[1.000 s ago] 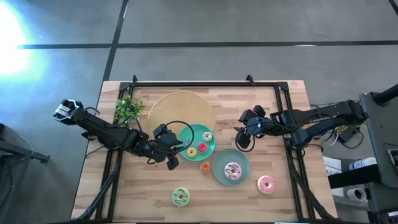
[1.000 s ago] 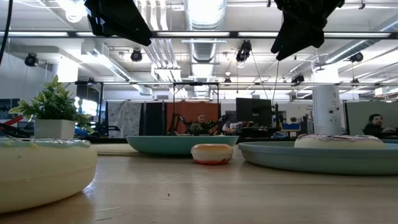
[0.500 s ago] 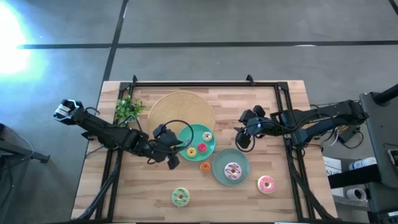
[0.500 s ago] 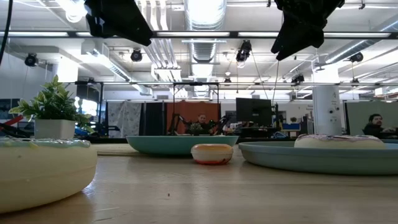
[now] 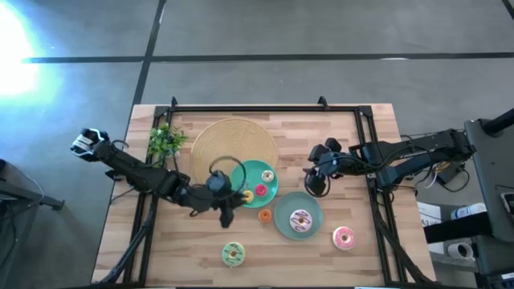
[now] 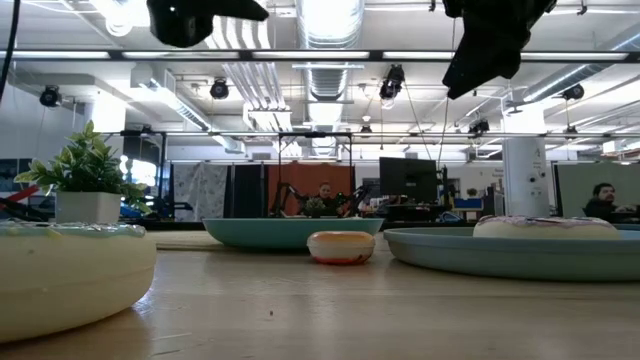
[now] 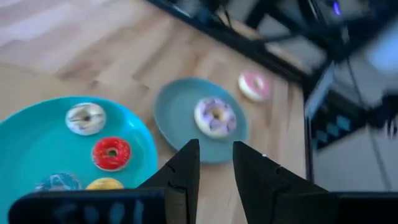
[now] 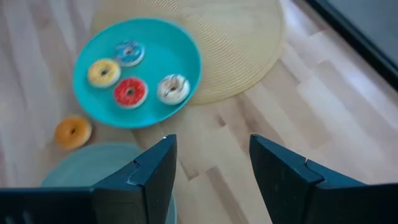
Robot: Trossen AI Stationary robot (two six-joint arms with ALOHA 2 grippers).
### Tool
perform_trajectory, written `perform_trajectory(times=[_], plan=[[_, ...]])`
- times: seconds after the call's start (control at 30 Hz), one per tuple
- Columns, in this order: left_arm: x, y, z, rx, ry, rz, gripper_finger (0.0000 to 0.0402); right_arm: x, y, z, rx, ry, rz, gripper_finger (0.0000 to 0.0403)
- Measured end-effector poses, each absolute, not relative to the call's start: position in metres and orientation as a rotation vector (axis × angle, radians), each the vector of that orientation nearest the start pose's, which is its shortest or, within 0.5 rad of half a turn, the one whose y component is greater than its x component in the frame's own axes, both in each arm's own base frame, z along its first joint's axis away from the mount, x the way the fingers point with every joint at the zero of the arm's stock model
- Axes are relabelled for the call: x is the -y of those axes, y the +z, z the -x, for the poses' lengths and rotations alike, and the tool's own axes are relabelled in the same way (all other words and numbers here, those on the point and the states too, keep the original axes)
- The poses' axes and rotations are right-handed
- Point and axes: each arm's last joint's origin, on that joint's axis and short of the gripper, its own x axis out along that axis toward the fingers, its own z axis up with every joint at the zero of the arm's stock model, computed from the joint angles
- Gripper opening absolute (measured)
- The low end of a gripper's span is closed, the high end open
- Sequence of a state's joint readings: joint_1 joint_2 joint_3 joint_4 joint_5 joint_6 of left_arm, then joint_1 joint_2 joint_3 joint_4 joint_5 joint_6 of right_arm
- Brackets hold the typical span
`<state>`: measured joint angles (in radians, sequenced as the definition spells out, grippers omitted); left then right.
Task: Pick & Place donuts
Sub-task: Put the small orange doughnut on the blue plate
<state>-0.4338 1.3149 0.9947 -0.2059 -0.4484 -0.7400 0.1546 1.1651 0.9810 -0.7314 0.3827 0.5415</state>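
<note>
Small white (image 8: 173, 88), red (image 8: 129, 93), yellow (image 8: 102, 72) and blue (image 8: 129, 52) donuts lie on the bright teal plate (image 5: 271, 191). The orange donut (image 5: 264, 215) rests on the table. The striped donut (image 5: 299, 220) lies on the darker plate (image 5: 283, 227). The pink donut (image 5: 344, 237) and green donut (image 5: 233, 254) sit on bare wood. My left gripper (image 5: 227, 212) hovers by the bright plate's near-left rim, open with a narrow gap and empty. My right gripper (image 5: 316, 184) hovers right of that plate, partly open and empty.
A tan woven disc (image 5: 234, 143) lies under the bright plate's far edge. A potted plant (image 5: 165, 138) stands at the far left. A black frame (image 5: 265, 108) runs along the table's far and side edges. Bare wood shows at the near left and far right.
My left gripper has shifted a little toward the table's right and near edges, beside the bright plate, and its wrist has turned. The right arm and all donuts have stayed put.
</note>
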Motion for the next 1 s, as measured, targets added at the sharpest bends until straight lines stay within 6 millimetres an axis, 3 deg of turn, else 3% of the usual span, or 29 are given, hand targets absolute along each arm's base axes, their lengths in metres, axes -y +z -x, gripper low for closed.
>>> perform_trajectory(times=[0.27,0.53,0.73,0.9,1.0], plan=[[0.149,0.245,-0.289,-0.559,0.01,0.137,0.0069,-0.025,0.279,-0.218,-0.917,-0.371,-0.217,0.0194],[0.156,0.205,-0.312,-0.612,0.021,0.074,0.0068,-0.024,0.275,-0.212,-0.984,-0.371,-0.174,0.0194],[0.152,0.184,-0.327,-0.683,0.062,0.217,0.0068,-0.024,0.275,-0.212,-0.986,-0.37,-0.171,0.0194],[0.164,0.185,-0.345,-0.669,-0.037,-0.031,0.0068,-0.024,0.274,-0.212,-0.989,-0.371,-0.17,0.0194],[0.169,0.193,-0.358,-0.695,-0.036,-0.06,0.0068,-0.024,0.274,-0.212,-0.989,-0.373,-0.173,0.0194]])
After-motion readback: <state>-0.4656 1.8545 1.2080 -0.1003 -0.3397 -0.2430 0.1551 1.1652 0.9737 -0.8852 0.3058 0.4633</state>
